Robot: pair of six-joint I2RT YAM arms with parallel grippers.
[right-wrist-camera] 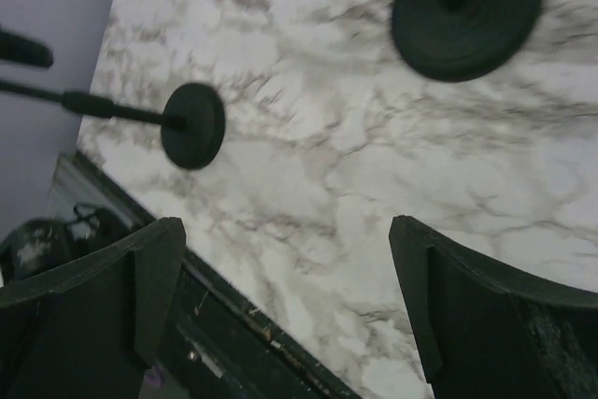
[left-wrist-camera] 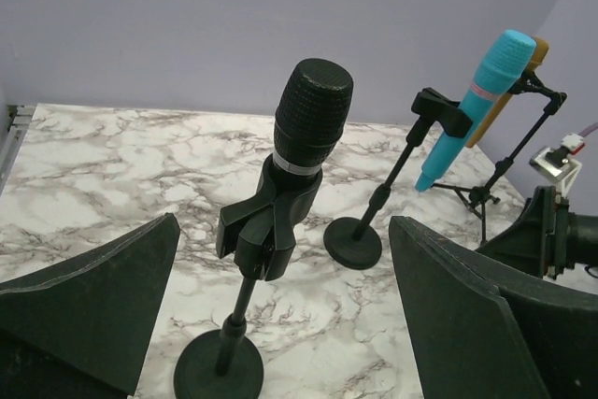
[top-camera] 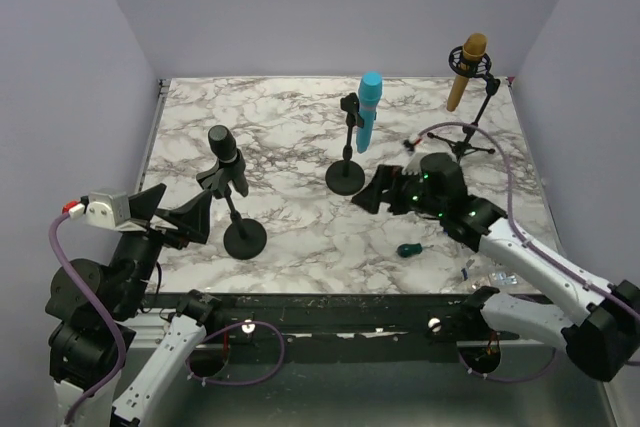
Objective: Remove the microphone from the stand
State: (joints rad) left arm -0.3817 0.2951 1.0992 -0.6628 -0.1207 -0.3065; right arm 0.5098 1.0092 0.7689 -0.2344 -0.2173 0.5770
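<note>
Your left fingers (left-wrist-camera: 93,296) are spread wide and grip nothing. In the wrist view the black microphone (left-wrist-camera: 306,133) shows between them, apart from both. It sits tilted in the clip of its round-based stand (top-camera: 244,237), at about 1 o'clock from them seen from above. Your right fingers (right-wrist-camera: 467,324) are also spread and empty, over the marble worktop (top-camera: 300,147). The blue microphone (top-camera: 368,112) is at their 12 o'clock and the gold microphone (top-camera: 465,72) at 1 o'clock.

A white marble-patterned table (top-camera: 300,162) sits enclosed by plain lavender walls (top-camera: 330,7) on three sides.
</note>
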